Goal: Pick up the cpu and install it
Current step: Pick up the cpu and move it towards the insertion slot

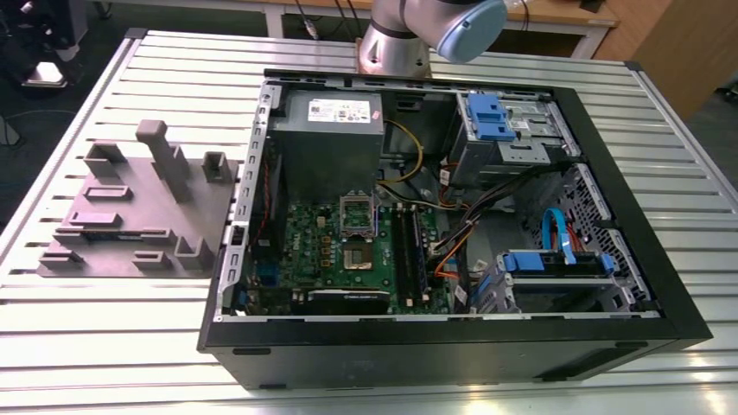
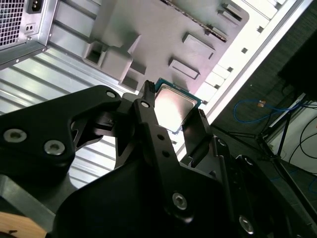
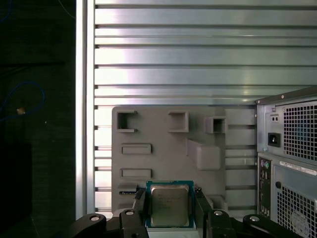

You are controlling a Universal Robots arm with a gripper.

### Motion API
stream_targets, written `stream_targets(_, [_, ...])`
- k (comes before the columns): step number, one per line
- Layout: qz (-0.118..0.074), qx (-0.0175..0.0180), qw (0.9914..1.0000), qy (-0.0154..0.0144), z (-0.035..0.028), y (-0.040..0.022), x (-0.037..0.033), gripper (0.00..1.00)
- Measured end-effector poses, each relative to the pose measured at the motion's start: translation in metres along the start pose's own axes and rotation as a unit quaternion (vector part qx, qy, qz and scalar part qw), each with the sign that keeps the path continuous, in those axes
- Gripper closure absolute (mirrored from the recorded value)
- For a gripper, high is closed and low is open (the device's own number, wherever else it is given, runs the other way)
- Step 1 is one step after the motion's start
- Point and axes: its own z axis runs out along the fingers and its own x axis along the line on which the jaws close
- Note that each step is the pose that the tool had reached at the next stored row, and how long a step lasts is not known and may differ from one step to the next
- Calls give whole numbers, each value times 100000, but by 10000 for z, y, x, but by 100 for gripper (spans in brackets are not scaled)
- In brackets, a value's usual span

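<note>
1. The slatted metal table (image 1: 116, 346) carries everything. It is the largest thing in the exterior view.
2. The open computer case (image 1: 461, 346) lies on its side in the middle of the table, with its inside facing up.
3. The robot arm (image 1: 427, 35) shows in the exterior view at 12 o'clock from the case, beyond its far wall.
4. The grey fixture (image 1: 127, 216) with upright blocks lies on the table at 9 o'clock from the case in the exterior view, just beside it. I see no chip on it there.
5. The green motherboard (image 1: 334, 259) sits inside the case, toward 8 o'clock from the middle of the case.
6. The gripper (image 3: 170, 201) is clenched on the chip. In both wrist views one of the black fingers (image 3: 140, 208) presses on each of two opposite edges.
7. The cpu (image 3: 169, 206) is held flat between these fingers, with its silver top toward the first wrist camera. In both wrist views the fixture and the table lie behind it, so it seems to hang above the fixture and apart from it. It is well above the level of the table top.
8. The socket (image 1: 355, 251) is near the middle of the motherboard. Its frame looks opened toward 12 o'clock, and it seems to be empty, but it is too small to be sure.
9. My judgement of the progress: the picking up is done, because the chip is in the grasp and off the fixture. The carrying to the case and the seating in the socket are not yet done.
</note>
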Motion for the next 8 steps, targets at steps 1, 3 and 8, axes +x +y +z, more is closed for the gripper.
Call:
stream_targets(1, [-2, 0, 100000, -2, 0, 0, -2, 53])
stream_targets(3, [-2, 2, 100000, 1, 0, 0, -7, 53])
stream_targets(8, [-1, 1, 100000, 1, 0, 1, -23, 53])
